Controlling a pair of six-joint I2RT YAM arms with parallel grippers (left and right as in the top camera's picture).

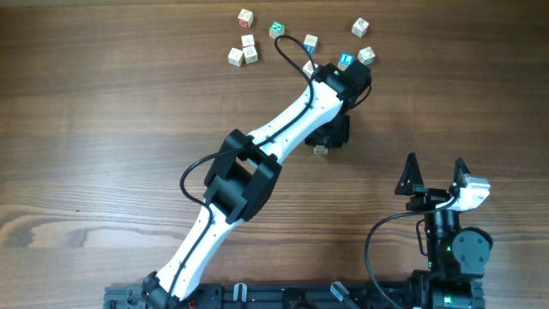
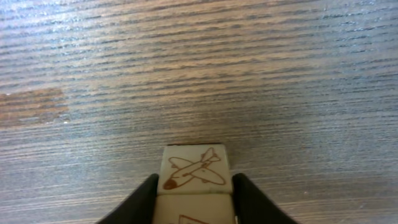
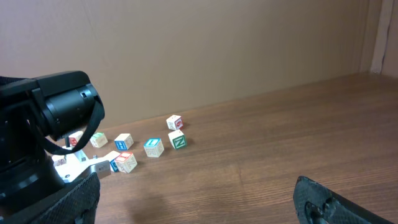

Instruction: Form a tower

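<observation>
- The white left arm (image 1: pixel 257 163) reaches diagonally across the wooden tabletop (image 1: pixel 103 129); its left tool (image 1: pixel 328 137) points down, with a pale cube (image 1: pixel 321 150) peeking out just below it.
- Loose cubes (image 1: pixel 243 55) lie scattered beyond – one green (image 1: pixel 276 30), one blue (image 1: pixel 346 60).
- The right tool (image 1: pixel 436 178) sits near the bottom edge, fingers spread wide, nothing between them.

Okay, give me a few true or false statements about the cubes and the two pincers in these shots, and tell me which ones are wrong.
1. The left pincer grips the airplane cube. True.
2. The right pincer holds a cube. False: it stands open and empty.
3. The loose cubes are scattered beside the right pincer. False: they lie at the far side of the table, near the left pincer.
4. The table is brown wood grain. True.
</observation>
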